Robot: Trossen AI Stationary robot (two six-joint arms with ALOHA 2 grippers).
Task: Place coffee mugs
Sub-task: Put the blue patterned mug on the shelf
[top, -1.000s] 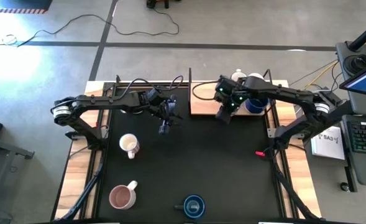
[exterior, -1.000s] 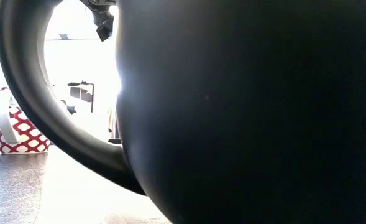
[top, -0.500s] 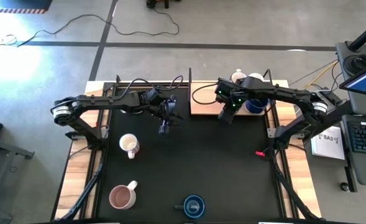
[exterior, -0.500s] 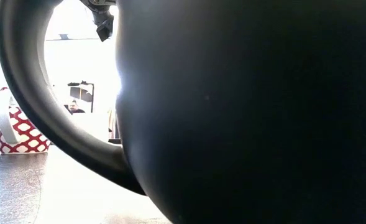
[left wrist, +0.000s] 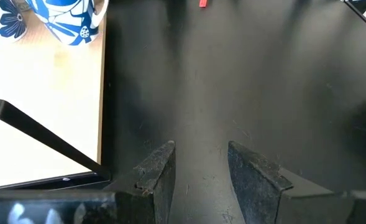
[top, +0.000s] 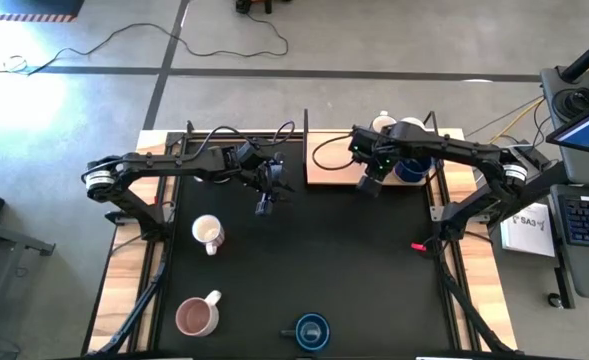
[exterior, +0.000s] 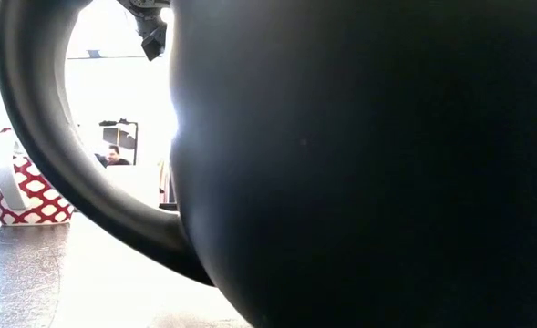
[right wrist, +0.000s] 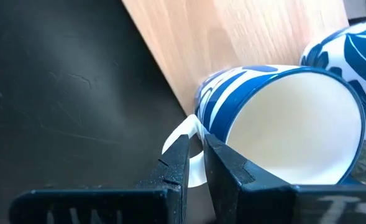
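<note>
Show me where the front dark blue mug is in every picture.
High view: dark blue mug at the table's front edge, middle.
Low view: fills most of the picture.
Left wrist view: not in it.
Right wrist view: not in it.
Shared landmark: black mat.

We see a black mat (top: 304, 270) covering the table, with a light wooden board (top: 329, 170) at its twelve o'clock edge. A small red object (top: 417, 246) lies toward three o'clock. Cables (top: 224, 40) trail across the floor beyond.
</note>
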